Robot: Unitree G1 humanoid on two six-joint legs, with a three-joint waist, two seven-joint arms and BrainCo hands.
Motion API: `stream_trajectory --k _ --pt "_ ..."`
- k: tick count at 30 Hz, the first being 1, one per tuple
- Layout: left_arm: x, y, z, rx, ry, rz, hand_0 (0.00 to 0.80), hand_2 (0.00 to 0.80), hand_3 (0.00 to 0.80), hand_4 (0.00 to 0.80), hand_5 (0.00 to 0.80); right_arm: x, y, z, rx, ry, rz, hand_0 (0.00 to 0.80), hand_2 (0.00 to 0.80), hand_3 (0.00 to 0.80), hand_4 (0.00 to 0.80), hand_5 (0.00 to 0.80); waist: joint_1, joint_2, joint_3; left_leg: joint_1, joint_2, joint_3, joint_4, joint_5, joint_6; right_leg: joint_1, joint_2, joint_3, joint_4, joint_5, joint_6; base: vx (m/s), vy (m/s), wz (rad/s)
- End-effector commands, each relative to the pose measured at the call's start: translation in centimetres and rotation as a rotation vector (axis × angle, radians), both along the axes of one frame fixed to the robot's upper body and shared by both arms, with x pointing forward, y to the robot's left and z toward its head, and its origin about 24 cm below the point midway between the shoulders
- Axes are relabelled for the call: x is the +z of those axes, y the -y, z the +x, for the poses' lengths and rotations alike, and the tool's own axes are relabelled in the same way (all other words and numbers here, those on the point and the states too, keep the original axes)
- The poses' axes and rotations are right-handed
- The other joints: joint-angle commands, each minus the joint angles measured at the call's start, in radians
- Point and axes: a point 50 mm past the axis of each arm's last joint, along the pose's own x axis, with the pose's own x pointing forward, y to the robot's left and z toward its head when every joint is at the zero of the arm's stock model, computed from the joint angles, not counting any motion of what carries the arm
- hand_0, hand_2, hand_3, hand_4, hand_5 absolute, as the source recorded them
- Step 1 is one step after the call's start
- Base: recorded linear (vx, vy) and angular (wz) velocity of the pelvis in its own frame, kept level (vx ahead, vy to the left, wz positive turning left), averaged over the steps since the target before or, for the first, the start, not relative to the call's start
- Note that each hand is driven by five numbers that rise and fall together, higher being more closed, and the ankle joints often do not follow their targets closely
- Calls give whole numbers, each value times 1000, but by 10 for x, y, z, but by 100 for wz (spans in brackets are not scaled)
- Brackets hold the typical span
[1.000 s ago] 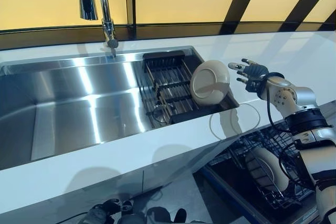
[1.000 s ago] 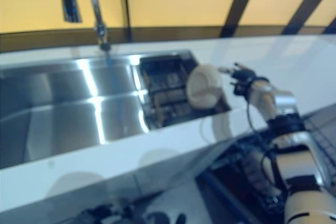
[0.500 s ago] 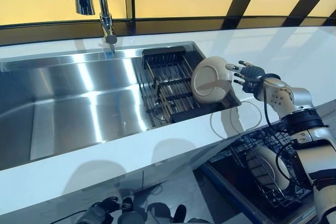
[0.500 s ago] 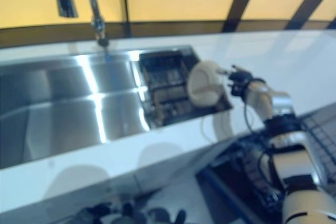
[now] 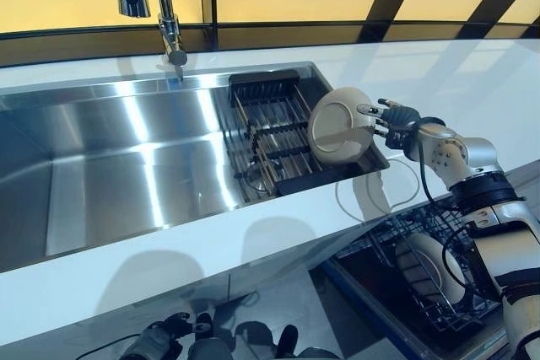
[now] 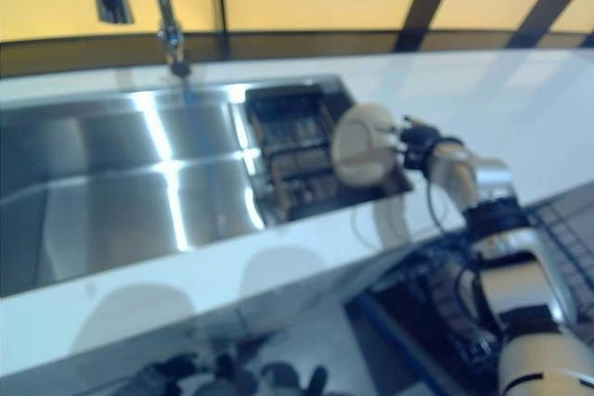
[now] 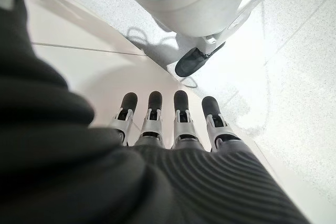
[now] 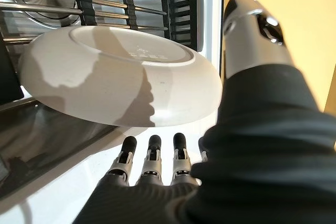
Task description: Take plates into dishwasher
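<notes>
White countertop (image 5: 472,82) w/ steel sink (image 5: 126,166) set in it, faucet (image 5: 164,14) behind. Black dish rack (image 5: 270,137) sits in sink's right end; cream plate (image 5: 340,121) stands on edge in it, underside toward right hand (image 5: 395,119). Right hand's fingers straight & spread, tips just beside plate's rim, thumb apart; contact can't be told. Second plate (image 5: 430,269) in dishwasher rack (image 5: 405,246) below right arm. Left hand (image 7: 173,124) hangs low, fingers straight, holding nothing.
</notes>
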Motion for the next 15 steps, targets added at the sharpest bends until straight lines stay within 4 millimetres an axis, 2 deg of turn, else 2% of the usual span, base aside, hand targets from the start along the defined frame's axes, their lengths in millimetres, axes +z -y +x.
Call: stream_trajectory --k 1,15 --pt "9 -3 24 -8 49 24 0 0 0 0 0 53 -8 11 10 135 -6 0 0 0 0 0 36 -7 14 21 -31 1 -1 -67 47 8 -83 28 119 -42 94 0 0 0" --pt "11 -2 29 -6 64 19 0 0 0 0 0 48 -12 11 17 112 -8 0 0 0 0 0 33 -5 27 14 -31 -2 -1 -64 49 -5 -82 36 129 -42 94 0 0 0"
